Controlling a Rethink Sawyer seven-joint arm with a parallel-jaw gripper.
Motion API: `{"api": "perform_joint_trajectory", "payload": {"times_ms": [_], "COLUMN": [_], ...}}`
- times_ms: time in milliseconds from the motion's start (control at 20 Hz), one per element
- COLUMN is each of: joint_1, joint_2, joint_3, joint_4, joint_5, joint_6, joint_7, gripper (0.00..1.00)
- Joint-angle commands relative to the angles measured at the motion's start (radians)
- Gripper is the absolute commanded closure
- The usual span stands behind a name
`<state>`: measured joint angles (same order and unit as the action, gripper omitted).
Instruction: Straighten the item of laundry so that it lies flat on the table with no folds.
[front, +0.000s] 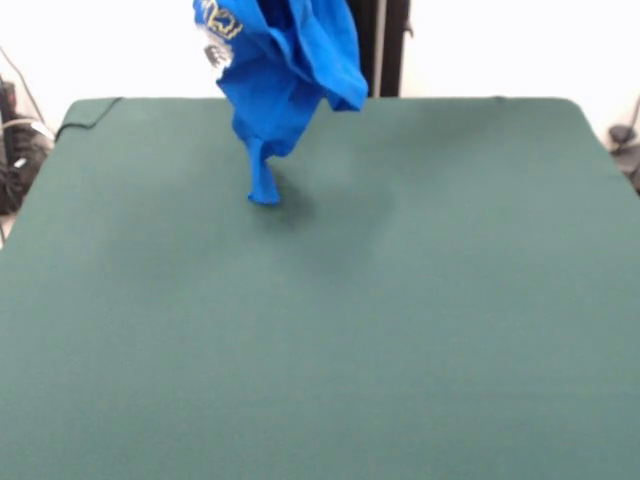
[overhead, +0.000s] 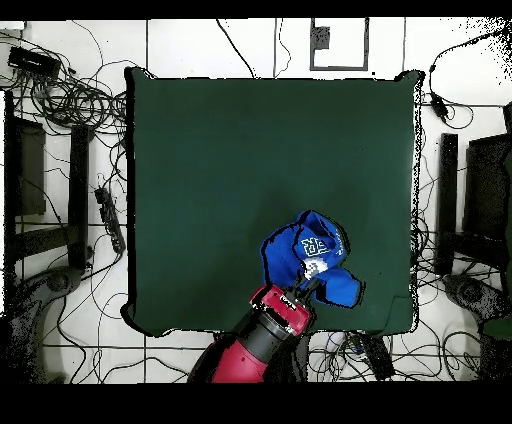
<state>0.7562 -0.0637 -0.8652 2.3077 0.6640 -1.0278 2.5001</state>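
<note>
Currently: T-shirt (front: 285, 70) hangs bunched from the gripper (overhead: 312, 283) that clasps it, tail touching table (front: 400, 330); flattening wholly outstanding.

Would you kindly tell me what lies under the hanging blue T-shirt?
Only bare green table shows beneath the T-shirt; its lowest tip seems to touch it. The shirt covers only the tips of the pincer holding it.

The item of laundry (front: 285, 70) hangs bunched above the worktop (front: 400, 320), its lowest tip touching the worktop near the robot-side edge.
</note>
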Motion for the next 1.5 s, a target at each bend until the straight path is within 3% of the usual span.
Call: {"api": "perform_joint_trajectory", "payload": {"times_ms": [50, 400, 700, 850, 1100, 1300, 1400, 1450, 1500], "joint_1": [-0.01, 0.023, 0.021, 0.026, 0.093, 0.1, 0.092, 0.086, 0.083], "joint_2": [-0.042, -0.126, -0.303, -0.453, -0.674, -0.793, -0.822, -0.795, -0.772], "joint_3": [0.14, 0.116, -0.008, -0.122, -0.335, -0.452, -0.476, -0.495, -0.521], "joint_4": [-0.003, 0.06, 0.1, 0.092, 0.01, -0.129, -0.174, -0.186, -0.202], "joint_5": [0.086, 0.095, -0.017, -0.122, -0.266, -0.391, -0.428, -0.424, -0.449], "joint_6": [-0.068, -0.038, 0.002, 0.073, 0.278, 0.466, 0.529, 0.524, 0.516], "joint_7": [0.279, 0.248, 0.184, 0.102, -0.044, -0.085, -0.076, -0.074, -0.042], "gripper": [1.0, 1.0, 1.0, 1.0, 1.0, 1.0, 1.0, 1.0, 0.0]}}
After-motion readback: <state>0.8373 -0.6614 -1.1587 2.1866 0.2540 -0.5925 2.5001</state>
